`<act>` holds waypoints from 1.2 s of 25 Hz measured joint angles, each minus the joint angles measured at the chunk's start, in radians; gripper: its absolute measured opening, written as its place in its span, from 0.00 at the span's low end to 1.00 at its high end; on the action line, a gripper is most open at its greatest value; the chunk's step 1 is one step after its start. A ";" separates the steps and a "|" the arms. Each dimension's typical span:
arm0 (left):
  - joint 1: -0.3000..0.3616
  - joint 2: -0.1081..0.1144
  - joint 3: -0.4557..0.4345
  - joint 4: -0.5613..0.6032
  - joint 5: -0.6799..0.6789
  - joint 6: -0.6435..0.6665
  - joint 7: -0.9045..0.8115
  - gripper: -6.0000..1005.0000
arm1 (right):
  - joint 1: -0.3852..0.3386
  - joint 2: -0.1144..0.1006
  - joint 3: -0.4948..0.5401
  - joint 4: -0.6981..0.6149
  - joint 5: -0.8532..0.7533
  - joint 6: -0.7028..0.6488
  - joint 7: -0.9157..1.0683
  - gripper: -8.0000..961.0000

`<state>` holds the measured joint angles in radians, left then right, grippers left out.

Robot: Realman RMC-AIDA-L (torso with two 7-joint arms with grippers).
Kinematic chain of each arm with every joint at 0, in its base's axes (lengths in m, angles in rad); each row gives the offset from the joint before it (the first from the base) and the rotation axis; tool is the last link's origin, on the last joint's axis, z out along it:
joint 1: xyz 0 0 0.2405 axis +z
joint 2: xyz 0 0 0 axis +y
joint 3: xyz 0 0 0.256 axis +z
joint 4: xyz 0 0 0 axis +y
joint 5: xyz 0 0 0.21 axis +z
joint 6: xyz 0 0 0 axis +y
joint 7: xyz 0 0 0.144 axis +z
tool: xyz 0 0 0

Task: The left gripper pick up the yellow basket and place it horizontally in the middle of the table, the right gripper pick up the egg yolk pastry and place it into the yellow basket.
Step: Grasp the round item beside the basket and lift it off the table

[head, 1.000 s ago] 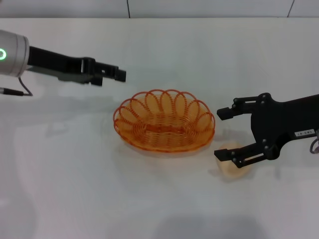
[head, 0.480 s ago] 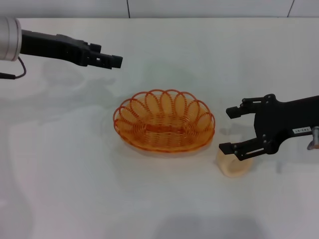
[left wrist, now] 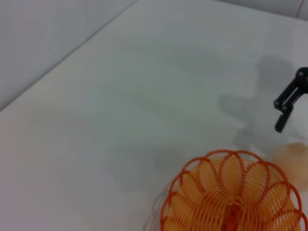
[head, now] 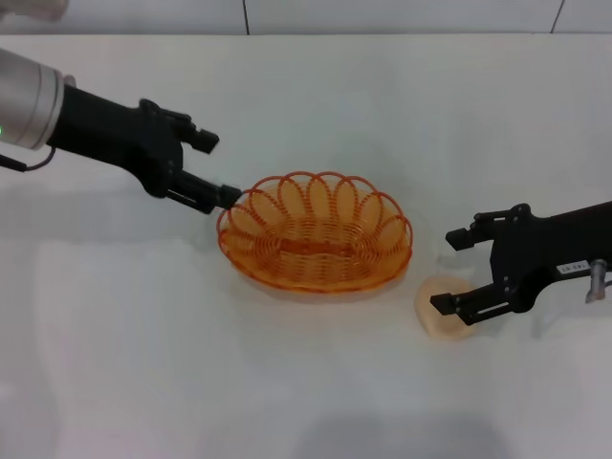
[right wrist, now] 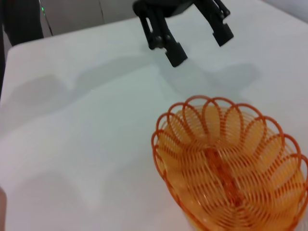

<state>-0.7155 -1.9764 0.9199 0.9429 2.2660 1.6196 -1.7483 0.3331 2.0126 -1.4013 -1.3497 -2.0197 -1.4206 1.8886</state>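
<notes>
The yellow basket [head: 251, 218] lies lengthwise across the middle of the white table [head: 134, 335], empty. My left gripper [head: 216, 168] is open just off the basket's left rim, one fingertip close to the wire. The egg yolk pastry [head: 432, 325] rests on the table right of the basket. My right gripper [head: 449, 273] is open above it, its nearer finger crossing over the pastry. The left wrist view shows the basket [left wrist: 226, 155], the pastry [left wrist: 294, 163] and a right finger [left wrist: 288, 102]. The right wrist view shows the basket [right wrist: 179, 130] and the open left gripper [right wrist: 199, 44] beyond it.
A grey wall [head: 287, 14] runs along the table's far edge. White tabletop surrounds the basket on all sides.
My left gripper has moved slightly toward the basket's left rim and turned. My right gripper has shifted slightly right and lower over the pastry.
</notes>
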 joint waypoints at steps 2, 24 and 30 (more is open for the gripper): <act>0.004 -0.001 0.003 0.007 0.001 0.002 0.000 0.88 | 0.001 0.000 -0.014 0.004 -0.015 0.021 0.002 0.87; 0.009 -0.021 -0.001 0.014 -0.015 -0.004 -0.012 0.88 | 0.009 0.002 -0.076 0.076 -0.057 0.096 0.016 0.80; 0.017 -0.022 -0.001 0.015 -0.016 -0.004 -0.014 0.88 | 0.024 0.002 -0.089 0.100 -0.057 0.119 0.029 0.74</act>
<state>-0.6987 -1.9988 0.9189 0.9582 2.2502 1.6151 -1.7620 0.3568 2.0142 -1.4906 -1.2493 -2.0770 -1.3019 1.9175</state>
